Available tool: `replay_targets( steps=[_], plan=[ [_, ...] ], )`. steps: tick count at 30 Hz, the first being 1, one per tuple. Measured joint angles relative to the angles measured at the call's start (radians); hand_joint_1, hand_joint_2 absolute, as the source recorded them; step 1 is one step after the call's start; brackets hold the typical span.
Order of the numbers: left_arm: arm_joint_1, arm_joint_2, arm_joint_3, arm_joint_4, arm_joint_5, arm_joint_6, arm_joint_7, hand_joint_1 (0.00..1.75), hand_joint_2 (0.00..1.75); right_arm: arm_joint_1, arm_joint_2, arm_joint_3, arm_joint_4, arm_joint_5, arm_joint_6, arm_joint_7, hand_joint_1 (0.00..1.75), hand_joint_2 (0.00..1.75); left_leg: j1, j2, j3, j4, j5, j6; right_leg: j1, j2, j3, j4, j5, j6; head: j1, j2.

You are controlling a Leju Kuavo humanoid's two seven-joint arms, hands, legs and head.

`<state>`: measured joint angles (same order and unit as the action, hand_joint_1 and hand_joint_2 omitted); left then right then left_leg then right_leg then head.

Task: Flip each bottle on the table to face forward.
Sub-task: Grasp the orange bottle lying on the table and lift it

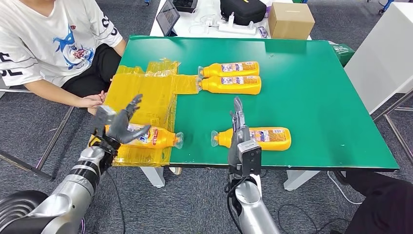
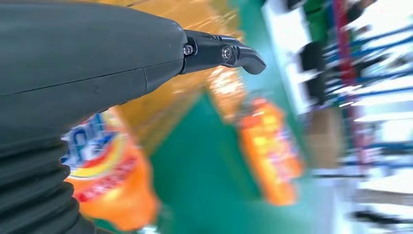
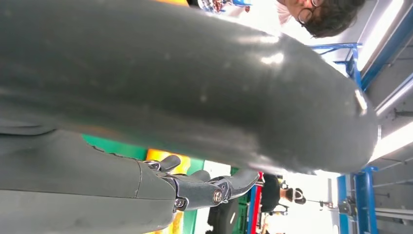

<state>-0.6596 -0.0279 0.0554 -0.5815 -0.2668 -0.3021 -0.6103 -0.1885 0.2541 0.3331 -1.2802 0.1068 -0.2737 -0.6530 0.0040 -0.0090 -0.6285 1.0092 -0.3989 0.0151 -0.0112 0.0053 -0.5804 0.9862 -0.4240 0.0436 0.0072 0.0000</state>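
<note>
Head view: left hand (image 1: 119,124) hovers open over near-left bottle (image 1: 156,138).

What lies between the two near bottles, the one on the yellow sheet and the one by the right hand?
Only bare green table, seen in the head view.

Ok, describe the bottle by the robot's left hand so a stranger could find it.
Start at the green table and find the yellow sheet on its left end. The bottle lies at that sheet's near edge, alone on yellow, not green.
</note>
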Motion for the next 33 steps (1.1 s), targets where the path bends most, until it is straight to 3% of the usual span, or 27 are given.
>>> replay_targets(
  steps=[4,10,15,19,23,27,33],
  plan=[
    [0.028,-0.015,0.012,-0.116,0.105,0.035,0.007,0.00,0.00,0.000,0.005,-0.001,0.012,0.006,0.001,-0.003,0.00,0.00,0.000,0.000,0.000,0.000,0.000,0.000,0.000,0.000,0.000,0.000,0.000,0.000,0.000,0.000],
    [0.051,-0.045,0.013,-0.248,0.102,0.213,-0.007,0.00,0.00,0.000,0.006,-0.001,0.022,0.030,-0.008,0.002,0.00,0.00,0.000,0.000,0.000,0.000,0.000,0.000,0.000,0.000,0.000,0.000,0.000,0.000,0.000,0.000],
    [0.073,-0.071,0.003,-0.322,0.005,0.420,-0.047,0.00,0.00,-0.006,-0.004,0.001,0.029,0.098,-0.033,0.030,0.00,0.00,0.000,0.000,0.000,0.000,0.000,0.000,0.000,0.000,0.000,0.000,0.002,-0.002,0.000,0.000],
    [0.089,-0.084,-0.006,-0.359,-0.039,0.492,-0.047,0.00,1.75,-0.016,-0.018,0.004,0.033,0.162,-0.048,0.072,0.00,1.75,0.000,0.001,0.000,0.000,0.000,0.000,0.000,0.000,-0.001,0.000,0.002,-0.002,0.000,0.000],
    [0.154,-0.101,-0.035,-0.404,-0.093,0.598,-0.030,0.00,1.75,-0.054,-0.093,0.005,0.041,0.344,-0.068,0.221,0.00,1.75,-0.001,0.000,0.000,0.000,0.000,0.000,-0.001,0.000,0.000,-0.001,0.002,-0.002,0.000,0.000],
    [0.296,-0.133,-0.053,-0.448,-0.049,0.609,-0.036,0.00,1.75,-0.115,-0.213,-0.032,0.049,0.487,-0.021,0.346,0.00,1.75,-0.003,0.000,-0.001,0.000,0.000,0.001,-0.003,0.000,0.000,-0.001,0.002,-0.002,0.000,0.000],
    [0.416,-0.162,-0.068,-0.461,-0.006,0.598,-0.053,0.00,1.75,-0.238,-0.348,-0.090,0.140,0.572,0.088,0.423,0.00,1.75,-0.003,0.000,-0.001,0.001,0.000,0.001,-0.003,0.000,-0.001,-0.002,0.003,0.000,0.000,0.000]
  ],
)
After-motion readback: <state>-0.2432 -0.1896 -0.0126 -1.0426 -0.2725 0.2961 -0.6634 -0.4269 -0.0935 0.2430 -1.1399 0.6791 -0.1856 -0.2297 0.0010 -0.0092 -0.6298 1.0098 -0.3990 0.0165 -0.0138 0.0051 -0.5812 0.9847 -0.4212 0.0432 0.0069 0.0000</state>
